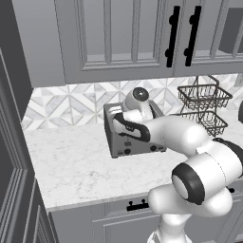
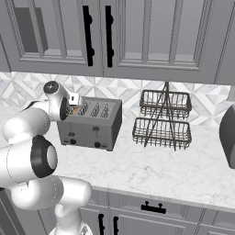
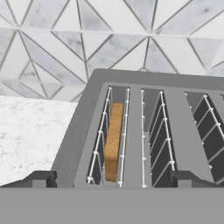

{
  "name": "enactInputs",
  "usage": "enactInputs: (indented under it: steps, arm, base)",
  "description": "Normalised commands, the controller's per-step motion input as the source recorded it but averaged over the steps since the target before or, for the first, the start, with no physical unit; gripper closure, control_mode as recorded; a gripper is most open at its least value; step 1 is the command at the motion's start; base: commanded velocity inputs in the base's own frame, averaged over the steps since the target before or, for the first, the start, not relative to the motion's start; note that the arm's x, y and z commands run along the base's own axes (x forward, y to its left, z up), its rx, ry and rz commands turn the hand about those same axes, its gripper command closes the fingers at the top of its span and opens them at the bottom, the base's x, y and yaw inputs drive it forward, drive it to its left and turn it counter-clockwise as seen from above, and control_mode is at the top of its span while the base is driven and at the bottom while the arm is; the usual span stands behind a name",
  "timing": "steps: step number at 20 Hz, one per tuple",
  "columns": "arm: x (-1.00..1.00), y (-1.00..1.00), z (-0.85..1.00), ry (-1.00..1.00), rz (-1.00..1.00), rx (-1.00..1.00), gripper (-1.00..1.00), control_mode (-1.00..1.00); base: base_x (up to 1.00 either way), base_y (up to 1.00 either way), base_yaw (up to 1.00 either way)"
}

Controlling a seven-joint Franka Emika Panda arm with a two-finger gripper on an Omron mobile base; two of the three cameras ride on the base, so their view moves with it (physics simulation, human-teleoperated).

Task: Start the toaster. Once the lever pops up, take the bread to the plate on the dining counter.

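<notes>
The grey four-slot toaster (image 2: 92, 124) stands on the kitchen counter against the tiled wall, its two levers and knobs on the front (image 1: 137, 146). The golden-brown bread (image 3: 113, 142) stands upright in the toaster's leftmost slot (image 3: 109, 135). My gripper (image 3: 113, 180) hovers just above that end of the toaster, open, one fingertip (image 3: 41, 178) on each side of the slot and nothing between them. From the right base view the hand (image 2: 69, 104) sits over the toaster's left top corner. The plate and the dining counter are out of view.
A two-tier black wire basket (image 2: 161, 120) stands right of the toaster. A dark appliance (image 2: 228, 135) is at the far right edge. Upper cabinets with black handles (image 2: 87, 36) hang low overhead. White marble counter (image 1: 71, 166) lies left of the toaster.
</notes>
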Motion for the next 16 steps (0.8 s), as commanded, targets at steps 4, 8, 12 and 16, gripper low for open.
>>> enactInputs:
  steps: [4,8,12,16]
  arm:
    - [0.0,0.0,0.0,0.0,0.0,0.0,-1.0,-1.0]
    - [0.0,0.0,0.0,0.0,0.0,0.0,-1.0,-1.0]
    - [0.0,0.0,0.0,0.0,0.0,0.0,-1.0,-1.0]
    - [0.0,0.0,0.0,0.0,0.0,0.0,-1.0,-1.0]
  base:
    - [0.0,0.0,0.0]
    - [0.0,0.0,0.0]
    - [0.0,0.0,0.0]
    - [0.0,0.0,0.0]
